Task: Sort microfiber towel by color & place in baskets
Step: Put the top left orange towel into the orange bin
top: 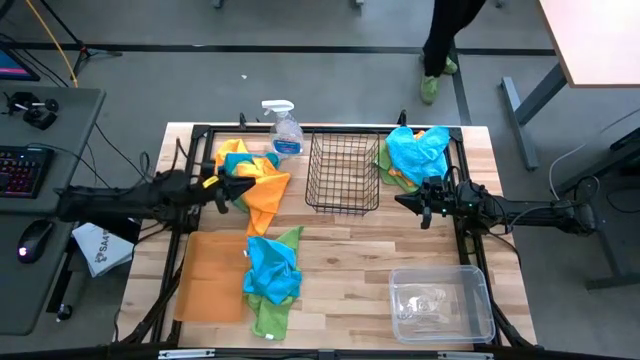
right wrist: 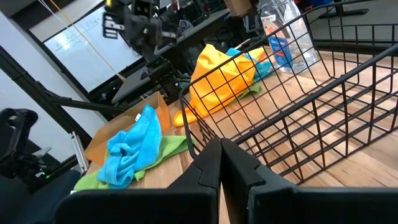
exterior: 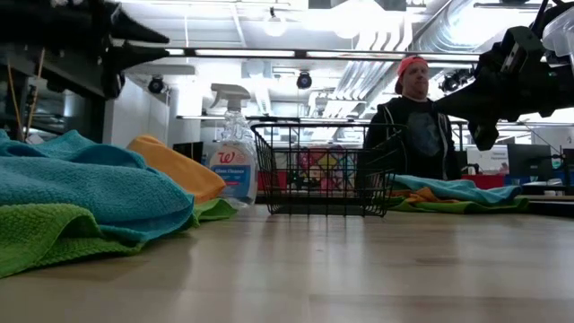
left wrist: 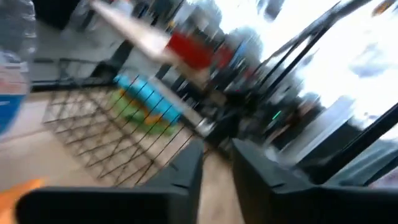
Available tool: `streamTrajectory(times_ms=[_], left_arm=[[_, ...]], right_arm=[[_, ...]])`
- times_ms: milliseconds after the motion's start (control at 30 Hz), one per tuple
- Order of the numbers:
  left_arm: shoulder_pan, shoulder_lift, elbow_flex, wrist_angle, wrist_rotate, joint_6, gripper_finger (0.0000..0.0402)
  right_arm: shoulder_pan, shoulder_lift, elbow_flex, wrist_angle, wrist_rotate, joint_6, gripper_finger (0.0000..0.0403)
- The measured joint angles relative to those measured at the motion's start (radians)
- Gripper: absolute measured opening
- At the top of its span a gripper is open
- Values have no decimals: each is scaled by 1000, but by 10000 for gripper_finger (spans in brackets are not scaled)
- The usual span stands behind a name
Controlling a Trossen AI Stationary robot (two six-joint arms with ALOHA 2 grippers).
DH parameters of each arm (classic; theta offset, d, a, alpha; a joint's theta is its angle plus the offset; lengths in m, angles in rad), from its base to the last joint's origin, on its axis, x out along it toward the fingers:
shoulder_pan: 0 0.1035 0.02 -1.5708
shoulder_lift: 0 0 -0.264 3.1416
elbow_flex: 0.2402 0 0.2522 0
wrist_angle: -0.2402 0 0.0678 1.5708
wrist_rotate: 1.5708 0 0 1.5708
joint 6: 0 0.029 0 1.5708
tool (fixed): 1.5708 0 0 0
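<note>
We see soft microfiber towels in three heaps on the wooden table: an orange one by the far left, a blue and green heap near the front, and another blue heap at the far right corner. The black wire basket sits at the middle of the far edge, the clear plastic tub in the front right corner, and the flat orange-brown tray at the front left. The left gripper hangs over the orange towel with fingers a little apart, and the right gripper sits just right of the basket with fingers pressed together.
</note>
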Motion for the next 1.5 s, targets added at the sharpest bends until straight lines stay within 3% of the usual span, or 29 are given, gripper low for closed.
streamTrajectory(times_ms=[167,300,533,667,800,1133,1300,1500], left_arm=[[90,189,316,-481,29,144,164],[194,378,503,-771,46,314,203],[332,752,775,-1101,81,584,220],[345,909,877,-1220,-13,650,221],[365,981,895,-1255,-76,590,221],[491,989,817,-1202,-29,571,221],[529,989,787,-1190,89,599,221],[533,991,759,-1174,130,591,221]], right_arm=[[0,0,0,0,0,0,0],[0,0,0,0,0,0,0],[0,0,0,0,0,0,0],[0,0,0,0,0,0,0],[0,0,0,0,0,0,0],[0,0,0,0,0,0,0],[0,0,0,0,0,0,0],[0,0,0,0,0,0,0]])
